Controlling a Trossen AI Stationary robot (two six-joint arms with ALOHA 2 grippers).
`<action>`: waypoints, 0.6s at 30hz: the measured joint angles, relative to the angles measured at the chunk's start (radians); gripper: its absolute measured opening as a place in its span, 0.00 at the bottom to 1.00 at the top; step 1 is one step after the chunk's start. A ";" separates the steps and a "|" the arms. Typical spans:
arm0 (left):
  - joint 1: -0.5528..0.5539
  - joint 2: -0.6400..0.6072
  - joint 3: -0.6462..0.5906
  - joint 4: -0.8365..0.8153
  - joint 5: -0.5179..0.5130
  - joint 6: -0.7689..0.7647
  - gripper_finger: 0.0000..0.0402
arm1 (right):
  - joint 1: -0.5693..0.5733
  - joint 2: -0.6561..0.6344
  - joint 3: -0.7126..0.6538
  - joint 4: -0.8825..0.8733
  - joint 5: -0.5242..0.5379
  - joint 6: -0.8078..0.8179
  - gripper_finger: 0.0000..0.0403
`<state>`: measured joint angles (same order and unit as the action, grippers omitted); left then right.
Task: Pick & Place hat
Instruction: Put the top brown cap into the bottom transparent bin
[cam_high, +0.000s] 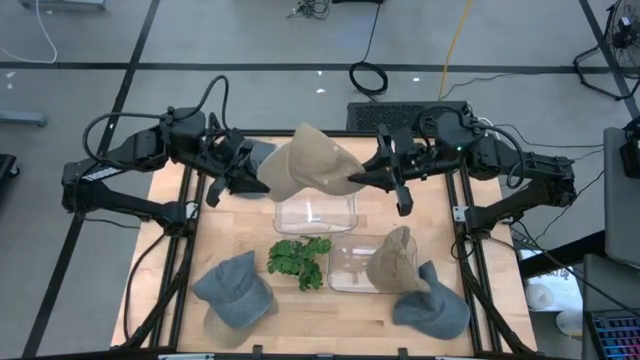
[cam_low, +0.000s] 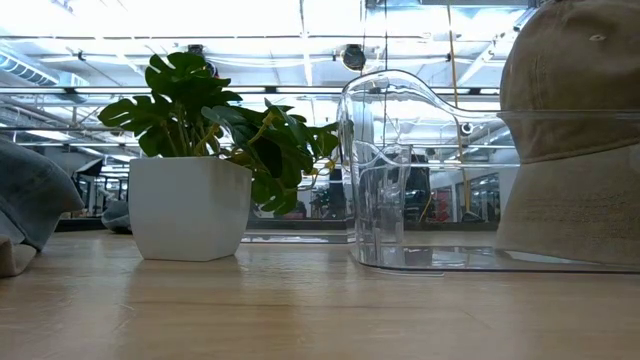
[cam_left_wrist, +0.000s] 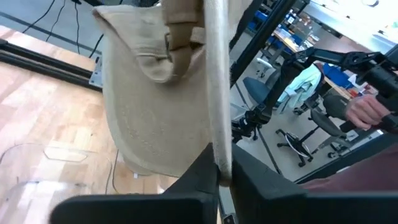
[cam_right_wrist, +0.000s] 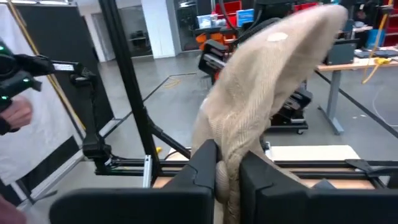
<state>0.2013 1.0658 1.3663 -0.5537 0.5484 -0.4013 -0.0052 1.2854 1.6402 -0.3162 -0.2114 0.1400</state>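
A tan cap (cam_high: 305, 165) hangs in the air over the table's far middle, between my two grippers. My left gripper (cam_high: 250, 180) is shut on its left side and my right gripper (cam_high: 358, 180) on its right side. In the left wrist view the cap's hollow underside (cam_left_wrist: 149, 118) and back strap (cam_left_wrist: 177, 31) show. The right wrist view shows its crown (cam_right_wrist: 273, 68). A second tan cap (cam_high: 393, 260) sits in a clear bin (cam_high: 345, 268). Neither gripper appears in the low view. My left gripper (cam_left_wrist: 219, 177) pinches the cap's thin lower rim (cam_left_wrist: 217, 137) between both fingers, coming level from the table's left. The cap is lifted clear. My right gripper (cam_right_wrist: 227, 171) pinches a bunched fold of the cap's edge (cam_right_wrist: 230, 146) between both fingers, level from the table's right.
An empty clear bin (cam_high: 315, 212) lies right below the held cap. A small plant in a white pot (cam_high: 298, 262) stands mid-table. Grey-blue caps lie near left (cam_high: 235, 290), near right (cam_high: 432, 308) and under the left arm (cam_high: 262, 152). A person's hand (cam_left_wrist: 367, 112) shows beyond the table.
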 joint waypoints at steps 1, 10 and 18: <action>0.000 0.000 0.000 0.000 0.000 -0.003 0.11 | 0.003 0.000 0.000 0.000 0.000 0.001 0.03; 0.031 -0.025 0.001 -0.025 -0.054 0.046 0.31 | 0.065 -0.036 0.000 0.002 0.156 0.012 0.02; 0.111 -0.067 0.001 -0.084 -0.176 0.082 0.44 | 0.207 -0.053 0.000 0.033 0.224 -0.004 0.02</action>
<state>0.3119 0.9986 1.3670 -0.6374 0.3726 -0.3188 0.2018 1.2327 1.6398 -0.2830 0.0121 0.1356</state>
